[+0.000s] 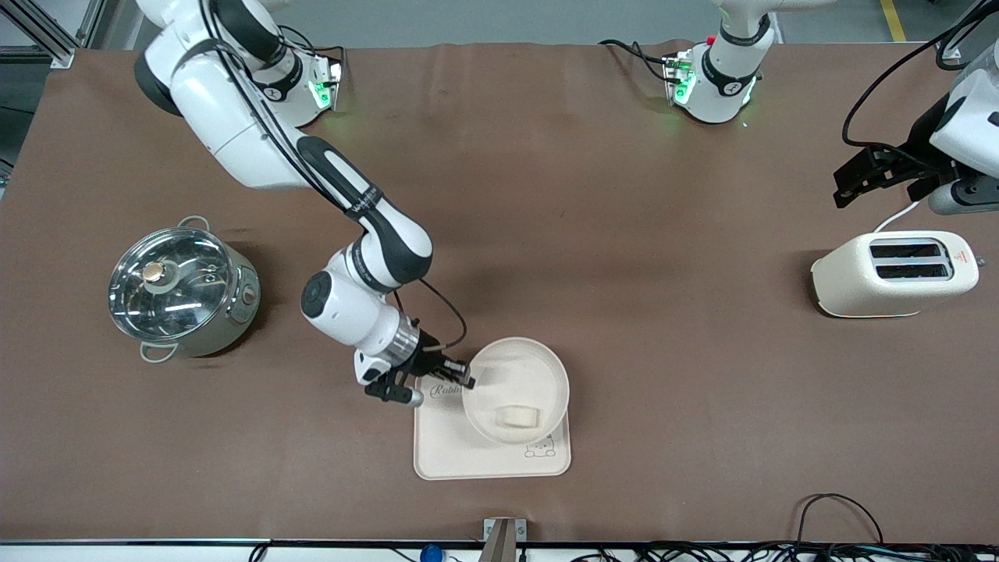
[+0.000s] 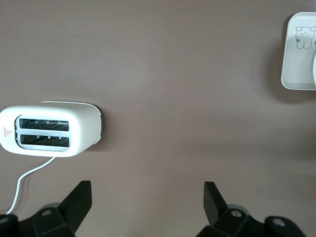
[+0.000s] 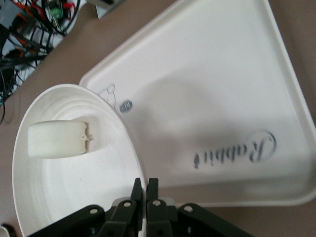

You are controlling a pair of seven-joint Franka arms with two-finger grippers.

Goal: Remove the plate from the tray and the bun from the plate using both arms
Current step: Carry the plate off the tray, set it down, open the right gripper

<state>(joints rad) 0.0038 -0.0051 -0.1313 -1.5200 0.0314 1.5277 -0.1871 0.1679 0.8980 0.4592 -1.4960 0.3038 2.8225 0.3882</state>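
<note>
Brown table cloth [image 1: 593, 234] across the whole surface, cables along the edge nearest the front camera. Closest to that camera, a rectangular cream tray [image 1: 453, 460] with a rabbit drawing and the word "Rabbit". Held above it, overhanging the tray's farther edge, the plate [image 1: 538, 367], round and cream-beige. Inside the plate, toward its nearer rim, the bun [image 1: 517, 417], a pale oblong lump lying flat. Clamped on the plate's rim at the side toward the right arm's end of the table, the right gripper [image 1: 467, 381]; fingers [image 3: 152, 195] pinched together on the thin edge, one inside the dish and one outside. Farther back, toward the right arm's end, a steel pot [image 1: 183, 293] with a glass lid. Toward the left arm's end, a cream two-slot toaster [image 1: 894, 273], slots up, white cord trailing. Above the cloth just past the toaster, the left gripper [image 2: 148, 200], waiting, fingers spread wide with nothing between them. Green-lit bases along the farthest edge.
</note>
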